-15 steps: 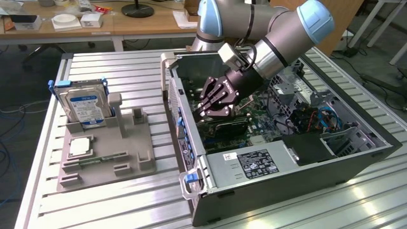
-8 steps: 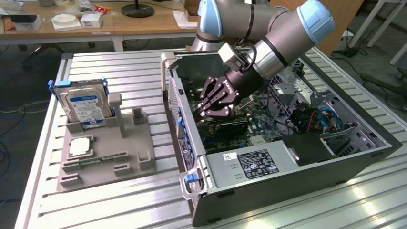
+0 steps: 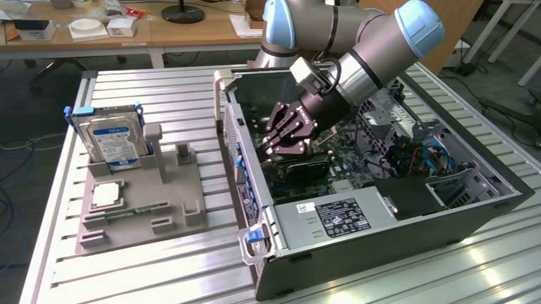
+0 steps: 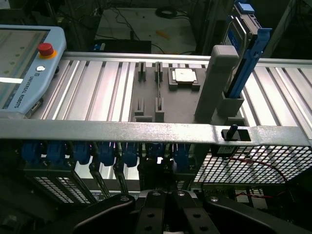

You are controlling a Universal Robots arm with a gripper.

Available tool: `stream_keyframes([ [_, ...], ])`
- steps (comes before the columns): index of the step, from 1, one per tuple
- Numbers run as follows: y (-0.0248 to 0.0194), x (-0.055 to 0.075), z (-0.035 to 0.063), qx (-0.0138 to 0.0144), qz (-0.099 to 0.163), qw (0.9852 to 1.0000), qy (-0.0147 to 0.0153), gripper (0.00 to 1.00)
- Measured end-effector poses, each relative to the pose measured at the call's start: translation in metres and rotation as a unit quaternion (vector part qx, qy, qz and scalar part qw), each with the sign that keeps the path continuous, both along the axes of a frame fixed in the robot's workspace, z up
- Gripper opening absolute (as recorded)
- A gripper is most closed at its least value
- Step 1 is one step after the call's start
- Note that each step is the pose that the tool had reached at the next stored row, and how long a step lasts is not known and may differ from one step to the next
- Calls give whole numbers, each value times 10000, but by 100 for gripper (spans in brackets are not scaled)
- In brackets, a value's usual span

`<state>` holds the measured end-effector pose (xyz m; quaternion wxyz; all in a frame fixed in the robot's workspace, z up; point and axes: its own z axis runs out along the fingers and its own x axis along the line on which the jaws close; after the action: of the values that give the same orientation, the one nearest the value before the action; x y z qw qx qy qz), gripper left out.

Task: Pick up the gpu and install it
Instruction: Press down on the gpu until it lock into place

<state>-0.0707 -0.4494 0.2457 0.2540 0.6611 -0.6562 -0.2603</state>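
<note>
Slatted aluminium surface (image 3: 161,266) carries an open computer case (image 3: 473,215) on the exterior view's right and a grey parts holder (image 3: 139,209) on the exterior view's left; a bare strip of slats separates them. Case side panel off, interior exposed from above. Power supply (image 3: 334,217) fills the near corner; drive cage and blue cables (image 3: 435,155) sit at the far side.

Robot arm (image 3: 372,57) reaches down into the case's cavity. Pincer (image 3: 283,149) is low inside, just above the motherboard (image 3: 338,166), close to the rear wall with its row of blue slot clips (image 4: 102,152). Fingers together. The gpu (image 3: 300,170) is a dark slab directly below the fingertips, down at the board; whether it is clamped or merely touched cannot be told.

Holder: hard drive (image 3: 114,140) upright in its blue bracket at the far corner, processor chip (image 3: 108,195) flat, memory stick (image 3: 127,213) near the front edge. Teach pendant (image 4: 24,63) lies beyond on the slats.
</note>
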Motion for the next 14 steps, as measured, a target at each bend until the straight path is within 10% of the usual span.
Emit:
stream_keyframes([
  [14,0,0,0,0,0,10000,0,10],
])
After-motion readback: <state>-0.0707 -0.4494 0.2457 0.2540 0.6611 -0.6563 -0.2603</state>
